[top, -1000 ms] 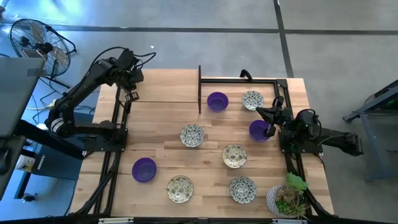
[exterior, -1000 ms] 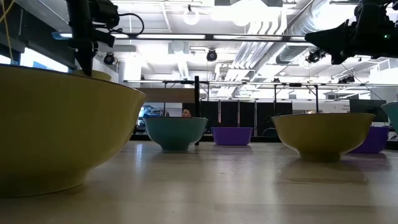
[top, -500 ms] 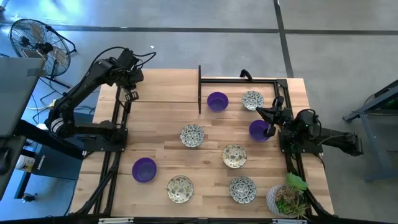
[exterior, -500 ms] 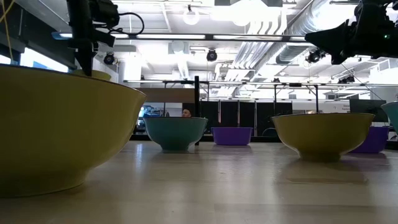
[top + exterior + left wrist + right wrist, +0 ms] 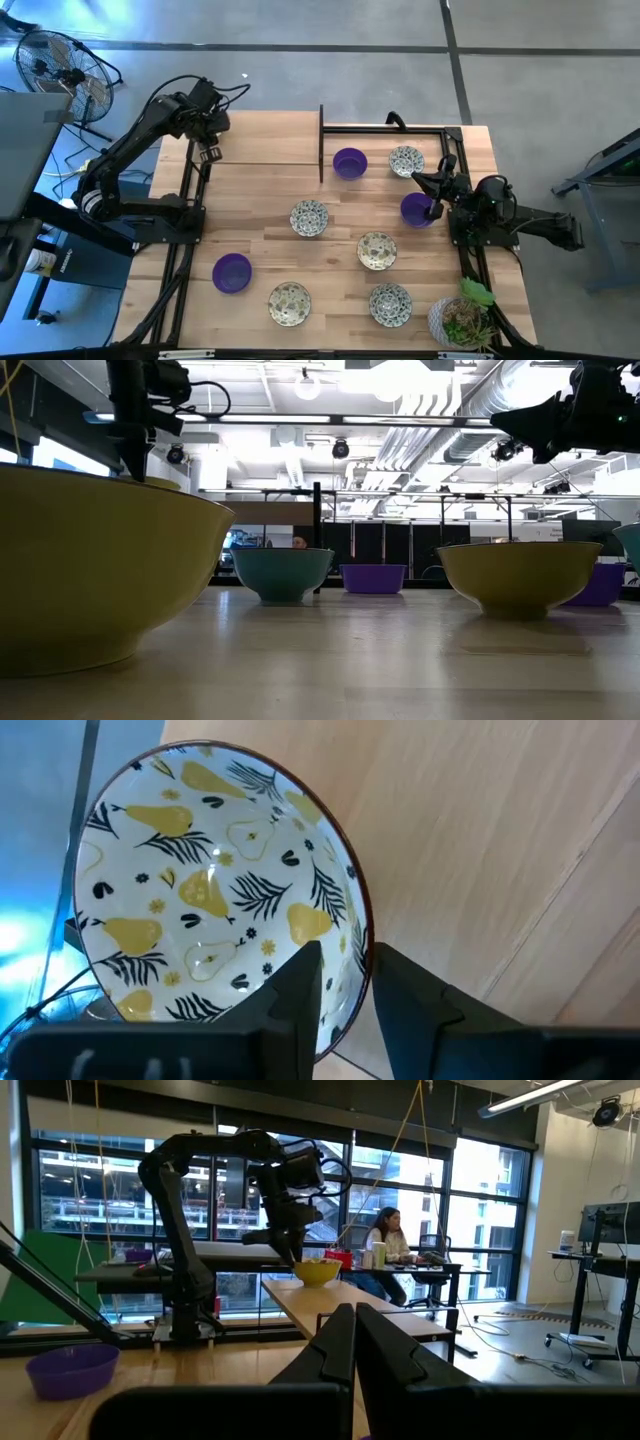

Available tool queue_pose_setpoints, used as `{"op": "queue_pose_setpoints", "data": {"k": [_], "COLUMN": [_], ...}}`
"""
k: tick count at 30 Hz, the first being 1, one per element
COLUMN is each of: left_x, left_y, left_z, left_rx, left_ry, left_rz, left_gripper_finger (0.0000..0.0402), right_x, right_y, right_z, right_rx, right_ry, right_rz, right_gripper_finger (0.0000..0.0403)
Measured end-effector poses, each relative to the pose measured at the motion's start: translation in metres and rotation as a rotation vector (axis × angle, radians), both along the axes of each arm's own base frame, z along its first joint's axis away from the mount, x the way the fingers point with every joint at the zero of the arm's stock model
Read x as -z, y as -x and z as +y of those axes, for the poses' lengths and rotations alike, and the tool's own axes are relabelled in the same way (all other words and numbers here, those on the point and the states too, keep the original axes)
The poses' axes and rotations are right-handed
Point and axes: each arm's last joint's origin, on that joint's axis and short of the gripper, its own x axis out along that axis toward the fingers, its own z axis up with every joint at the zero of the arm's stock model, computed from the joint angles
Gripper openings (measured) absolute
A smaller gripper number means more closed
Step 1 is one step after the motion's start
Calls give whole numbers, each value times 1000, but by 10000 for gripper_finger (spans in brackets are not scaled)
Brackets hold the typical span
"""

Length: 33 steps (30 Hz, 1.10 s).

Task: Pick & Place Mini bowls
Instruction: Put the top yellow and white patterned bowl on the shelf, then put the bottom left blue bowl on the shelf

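Little looks done: the left pincer (image 5: 347, 956) straddles the rim of a pear-patterned bowl (image 5: 200, 890) at the worktop's (image 5: 260, 190) left edge, gripping or releasing I cannot tell, the right pincer (image 5: 353, 1320) hangs closed and empty, and eight mini bowls (image 5: 309, 217) lie scattered.

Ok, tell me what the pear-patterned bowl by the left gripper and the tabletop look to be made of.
The pear-patterned bowl looks like glazed ceramic, possibly melamine: a glossy white inside with a bright highlight, crisp printed pears and leaves, and a thin dark rim. The tabletop looks like wood in joined planks, light tan with fine straight grain and visible seams, with a smooth, low-sheen finish.
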Motion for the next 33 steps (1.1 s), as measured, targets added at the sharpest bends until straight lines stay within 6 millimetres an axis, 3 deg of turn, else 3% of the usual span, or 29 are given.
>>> {"op": "queue_pose_setpoints", "data": {"k": [11, 21, 28, 33], "left_x": [-3, -52, -70, -80], "left_y": [4, 8, -5, -27], "left_z": [-7, -14, -39, -63], "left_rx": [10, 17, 134, 245], "left_ry": [33, -76, -153, -229], "left_rz": [15, -61, -161, -286], "left_gripper_finger": [87, 87, 87, 82], "right_x": [0, 0, 0, 0], "right_y": [0, 0, 0, 0], "right_z": [0, 0, 0, 0], "right_rx": [0, 0, 0, 0], "right_ry": [0, 0, 0, 5], "right_rz": [0, -1, 0, 1], "right_gripper_finger": [0, 0, 0, 0]}}
